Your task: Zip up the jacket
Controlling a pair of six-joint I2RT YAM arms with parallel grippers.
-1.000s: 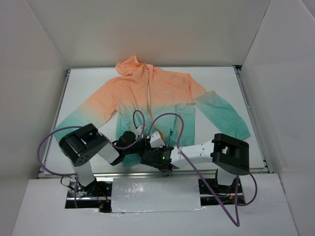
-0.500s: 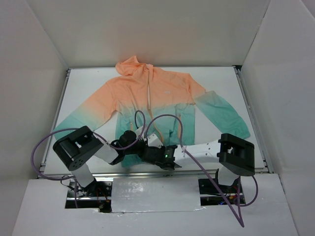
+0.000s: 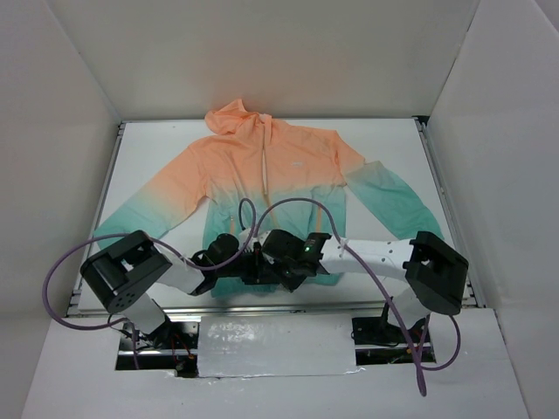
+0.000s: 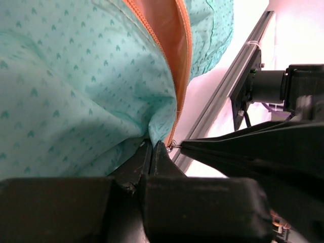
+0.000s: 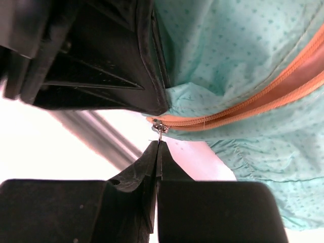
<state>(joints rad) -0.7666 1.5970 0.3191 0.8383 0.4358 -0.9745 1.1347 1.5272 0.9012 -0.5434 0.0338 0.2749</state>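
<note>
the jacket (image 3: pixel 266 170) lies flat, hood (image 3: pixel 234 115) far from the arms. at its hem (image 5: pixel 238 154) the left gripper (image 4: pixel 153 150) is clamped on teal fabric, and the right gripper (image 5: pixel 158 147) pinches the zipper pull (image 5: pixel 159 126) just beside it. grasping looks done. the next move calls for a straight draw toward the hood, hem held taut.

jacket (image 3: pixel 288 170): hooded windbreaker, orange-peach fading to teal at hem and cuffs
pose: flat, front up, hood (image 3: pixel 234 115) at far side, sleeves spread to both sides
slider (image 5: pixel 157 123): at bottom hem, small metal pull (image 5: pixel 160 132) attached
zipper tapes (image 5: pixel 243 109): orange, parted above slider, orange lining between
</note>
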